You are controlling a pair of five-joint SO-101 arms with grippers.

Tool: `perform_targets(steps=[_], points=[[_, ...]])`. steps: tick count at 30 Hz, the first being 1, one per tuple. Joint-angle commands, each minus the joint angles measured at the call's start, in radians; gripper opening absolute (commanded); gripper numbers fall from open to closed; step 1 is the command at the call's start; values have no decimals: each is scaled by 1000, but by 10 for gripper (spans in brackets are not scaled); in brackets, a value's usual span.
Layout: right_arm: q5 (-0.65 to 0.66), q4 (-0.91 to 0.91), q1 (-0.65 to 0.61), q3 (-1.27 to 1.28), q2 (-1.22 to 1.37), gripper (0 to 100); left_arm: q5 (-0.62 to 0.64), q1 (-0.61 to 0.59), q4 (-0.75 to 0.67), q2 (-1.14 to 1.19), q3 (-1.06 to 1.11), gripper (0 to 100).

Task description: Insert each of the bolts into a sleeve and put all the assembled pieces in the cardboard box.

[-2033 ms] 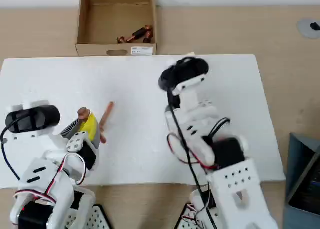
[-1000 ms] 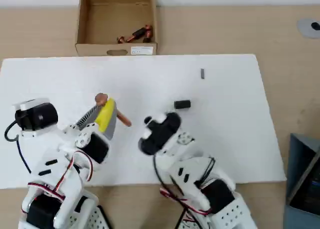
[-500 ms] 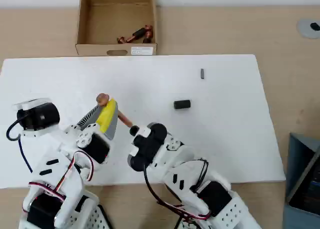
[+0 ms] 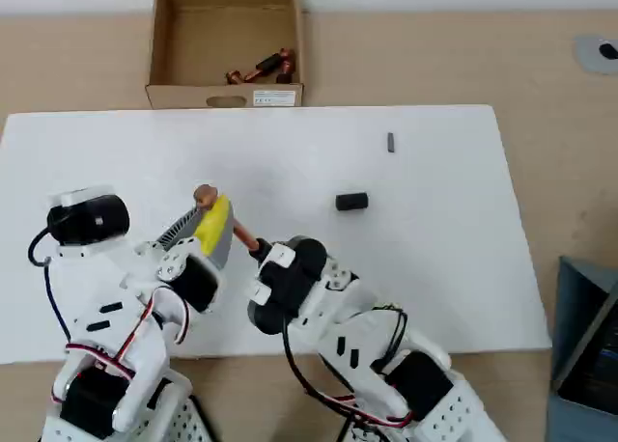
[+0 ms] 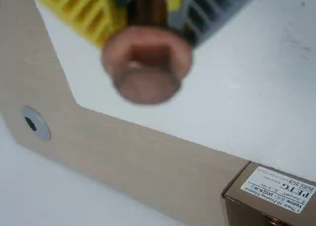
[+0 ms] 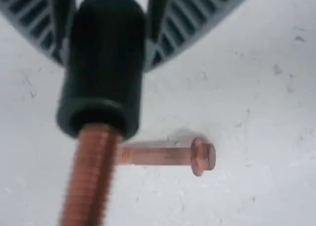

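Left jaws: shut tight on copper bolt (image 4: 204, 195), yellow and grey sides pinching its shaft; head points far-left, thread near-right.
Right jaws: clamped around black sleeve (image 6: 103, 63); bolt's threaded end enters sleeve's open mouth.
Pair meets above white sheet (image 4: 435, 268), left of centre.
Second bolt (image 6: 168, 156) lies flat on sheet below sleeve.
Spare sleeve (image 4: 351, 202) on sheet, well right.
Cardboard box (image 4: 193, 96) on worktop (image 4: 435, 56), far side; assembled pieces (image 4: 263, 68) in its near-right corner.

Copper bolt (image 5: 146, 63), black sleeve (image 6: 101, 63), brown cardboard box (image 4: 193, 95).
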Motion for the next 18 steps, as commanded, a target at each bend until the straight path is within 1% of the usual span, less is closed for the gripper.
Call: perform_targets(steps=[1,7,11,13,18], points=[[6,-28,-15,-84,-148,9,-2,8,-20,-7,-3,1],[6,-28,-18,-84,-147,9,2,117,-20,-7,20,1],[32,-28,-18,-84,-148,9,-3,127,-11,-7,43,1],[38,-28,-16,-84,-148,9,-28,138,35,-7,38,1],[38,-28,-15,-84,-148,9,-63,207,143,-7,38,1]])
